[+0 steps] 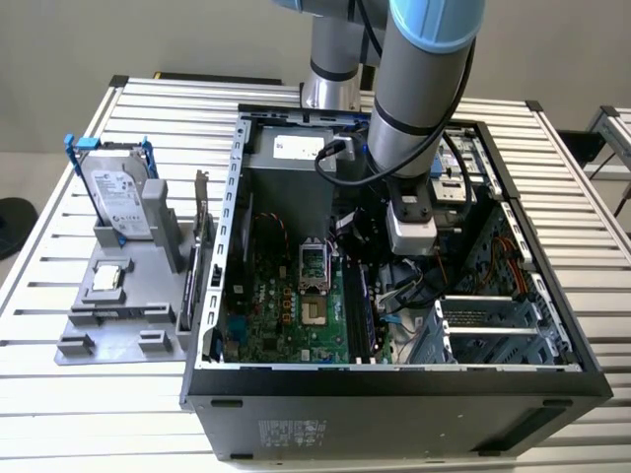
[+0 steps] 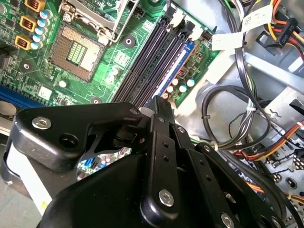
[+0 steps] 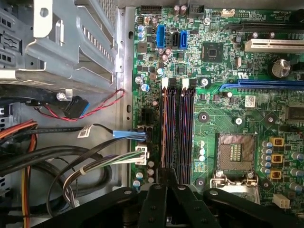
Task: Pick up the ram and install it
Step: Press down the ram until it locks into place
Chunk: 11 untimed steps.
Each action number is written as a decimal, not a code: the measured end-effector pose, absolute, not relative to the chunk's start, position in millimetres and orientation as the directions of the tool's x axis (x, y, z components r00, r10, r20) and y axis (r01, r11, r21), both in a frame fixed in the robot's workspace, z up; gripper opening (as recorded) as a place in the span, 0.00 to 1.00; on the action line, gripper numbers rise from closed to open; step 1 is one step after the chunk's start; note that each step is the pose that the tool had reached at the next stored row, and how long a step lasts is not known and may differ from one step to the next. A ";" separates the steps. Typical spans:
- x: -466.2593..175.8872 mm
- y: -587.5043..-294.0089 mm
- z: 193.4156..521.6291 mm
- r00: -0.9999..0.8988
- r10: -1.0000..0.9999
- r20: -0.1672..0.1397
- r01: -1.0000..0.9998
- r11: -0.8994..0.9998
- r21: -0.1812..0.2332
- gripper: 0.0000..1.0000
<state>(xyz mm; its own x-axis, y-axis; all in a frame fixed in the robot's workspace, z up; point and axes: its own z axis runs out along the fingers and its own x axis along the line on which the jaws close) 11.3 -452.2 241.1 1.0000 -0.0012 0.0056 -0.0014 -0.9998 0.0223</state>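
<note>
- Gripper (image 2: 159, 102) is clenched: fingers pressed together into one narrow black blade, low inside the open computer case (image 1: 394, 379), above the motherboard (image 3: 213, 71).
- Tips sit at one end of the memory slots (image 3: 178, 128), on the slot at the board's edge beside the cable bay.
- The ram (image 2: 178, 69), as I read it, is the thin blue-edged strip standing in that edge slot. It runs from a white latch (image 2: 194, 32) to the fingertips.
- Cannot tell whether the tips touch it, nip it or hover just over it.
- Step in hand (judgement): installation at the slot. The pick-up looks done.
- Cannot tell whether the stick is fully seated or whether the latches are closed.
- Finishing calls for a straight, even press along the slot line. A tilt would bind the board's edge, and both latches must close.
- Beside the slots, towards the board's middle: the open processor socket (image 3: 236, 152), with no chip in it.
- Loose cables (image 2: 223, 109) lie near the slot row at the board's edge. Snag risk.
- Outside the case, on the grey fixture (image 1: 99, 335) on the slatted table (image 1: 59, 414): the hard drive (image 1: 118, 197) upright, the processor chip (image 1: 106, 279) flat near it.
- Writing: white cable tags (image 2: 256, 21), the drive's label and a sticker (image 1: 296, 432) on the case wall all carry print. None is legible.
</note>
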 end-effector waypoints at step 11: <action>11.3 -452.2 241.1 0.999 0.047 0.006 0.046 -0.999 0.014 0.00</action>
